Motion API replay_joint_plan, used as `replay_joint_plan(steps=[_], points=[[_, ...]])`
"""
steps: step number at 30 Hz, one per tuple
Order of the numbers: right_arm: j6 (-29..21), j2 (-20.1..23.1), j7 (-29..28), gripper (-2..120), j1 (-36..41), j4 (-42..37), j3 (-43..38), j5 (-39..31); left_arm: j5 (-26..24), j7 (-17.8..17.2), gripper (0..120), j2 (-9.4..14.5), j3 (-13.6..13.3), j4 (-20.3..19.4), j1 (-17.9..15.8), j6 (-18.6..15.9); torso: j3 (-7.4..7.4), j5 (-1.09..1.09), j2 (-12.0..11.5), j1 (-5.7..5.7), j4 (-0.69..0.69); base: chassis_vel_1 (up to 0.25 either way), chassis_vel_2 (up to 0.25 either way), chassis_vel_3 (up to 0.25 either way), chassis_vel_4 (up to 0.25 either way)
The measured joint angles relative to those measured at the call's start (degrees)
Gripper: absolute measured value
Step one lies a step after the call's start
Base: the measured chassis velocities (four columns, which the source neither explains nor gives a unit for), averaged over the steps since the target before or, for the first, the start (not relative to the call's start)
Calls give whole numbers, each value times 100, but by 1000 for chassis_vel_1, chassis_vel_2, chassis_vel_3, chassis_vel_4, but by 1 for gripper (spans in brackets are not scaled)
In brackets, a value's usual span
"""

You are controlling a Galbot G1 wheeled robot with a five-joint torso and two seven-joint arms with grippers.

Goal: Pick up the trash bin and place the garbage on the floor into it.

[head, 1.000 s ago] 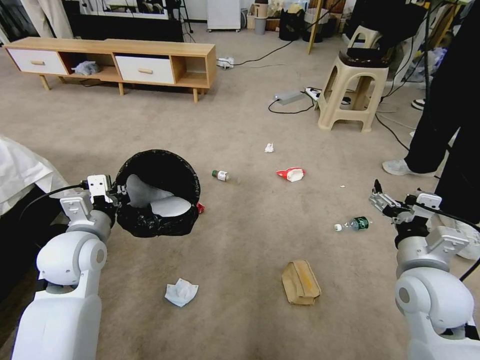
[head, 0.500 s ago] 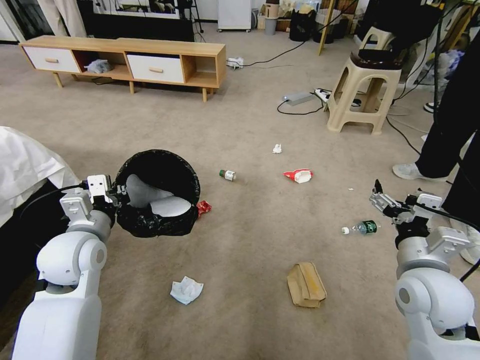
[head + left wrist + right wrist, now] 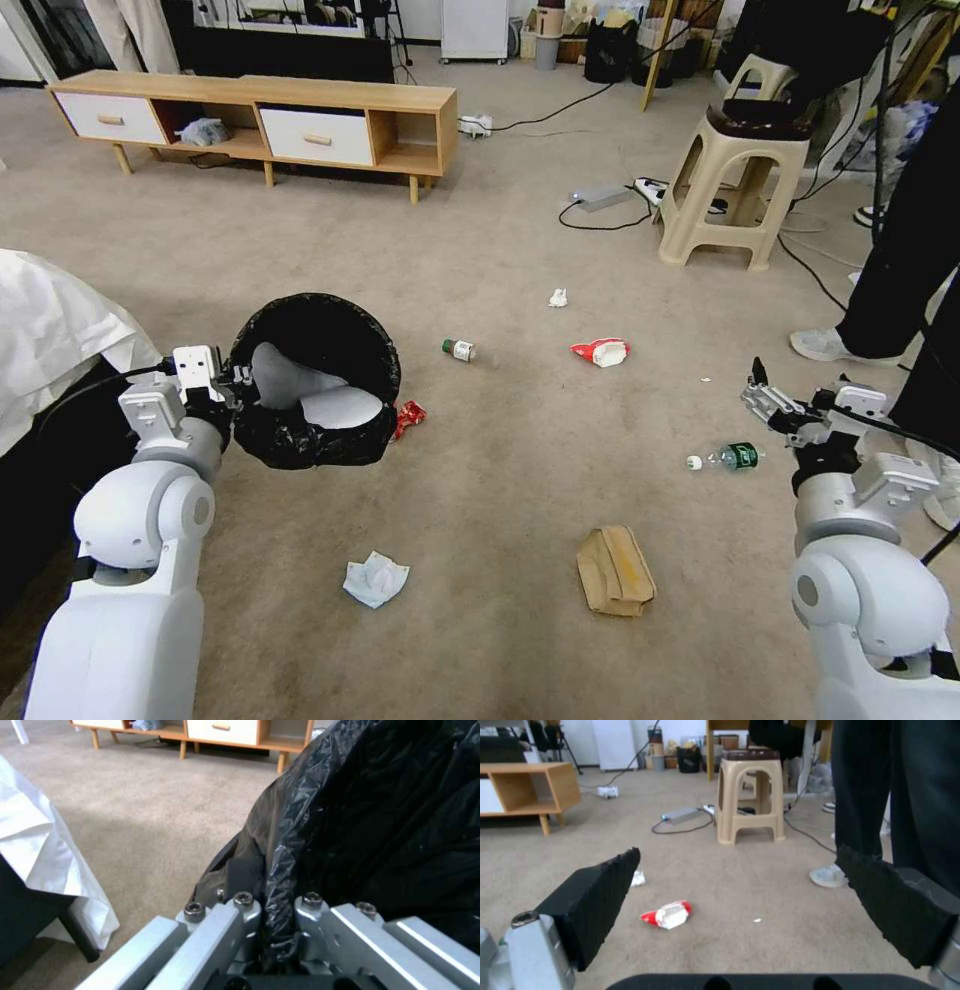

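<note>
- Your left gripper [image 3: 232,385] holds the trash bin [image 3: 315,382] above the floor [image 3: 500,520], jaws pinched on the bag-lined rim on its left side.
- Your right gripper [image 3: 765,392] hangs with jaws spread wide, the red-and-white wrapper [image 3: 667,914] lying on the carpet well ahead between them.
- A green-labelled bottle [image 3: 728,458] lies just beside that gripper; a red piece, probably the crushed can [image 3: 408,415], sits by the bin.
- The brown paper bag [image 3: 615,570] lies nearer you.
</note>
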State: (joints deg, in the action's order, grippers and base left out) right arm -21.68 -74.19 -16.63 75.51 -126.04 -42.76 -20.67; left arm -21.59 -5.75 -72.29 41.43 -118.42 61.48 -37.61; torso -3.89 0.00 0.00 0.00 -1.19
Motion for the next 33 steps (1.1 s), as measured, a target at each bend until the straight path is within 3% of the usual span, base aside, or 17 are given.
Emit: replay_joint_plan(steps=[13,21,33], points=[[-653,216,-439,100,-111,159,380,-570,-199,-127,0,47,35,-65,-43,-133,0,0,0,0,0,0,0,0,0],[-1999,459,-1269,100,-449,528,1018,-1755,-222,-129,0,50,38,-82,-48,-154,0,0,-1,0,1,0,0,0,0],[-2092,714,-1334,100,-464,1254,1516,-1883,-224,-111,0,46,39,-34,-6,-154,0,0,-1,0,1,0,0,0,0]])
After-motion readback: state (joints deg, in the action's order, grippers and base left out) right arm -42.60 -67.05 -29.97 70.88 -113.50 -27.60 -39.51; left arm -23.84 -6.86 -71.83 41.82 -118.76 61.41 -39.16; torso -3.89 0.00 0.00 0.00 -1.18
